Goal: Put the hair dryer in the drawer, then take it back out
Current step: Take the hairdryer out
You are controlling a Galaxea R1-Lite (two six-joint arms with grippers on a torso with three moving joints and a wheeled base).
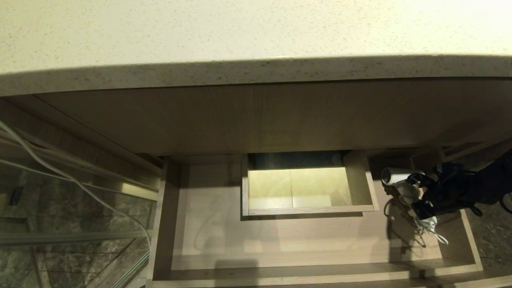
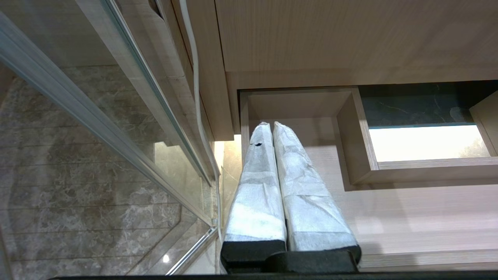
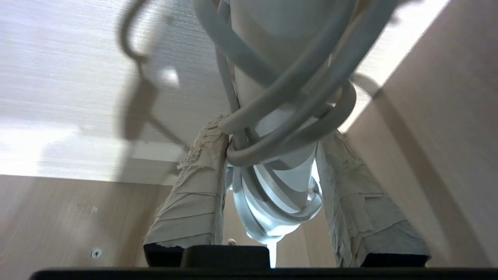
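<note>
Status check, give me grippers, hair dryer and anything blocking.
Right gripper clamped on hair dryer handle, over drawer right end. Left gripper shut, idle at drawer's left. Nothing blocking.

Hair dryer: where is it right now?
Head view: the hair dryer is at the right end of the open drawer, just right of the boxed notch, held by its cord-wound handle in the right gripper.

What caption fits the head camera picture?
Right claw holds the hair dryer over the open drawer's right end.
</note>
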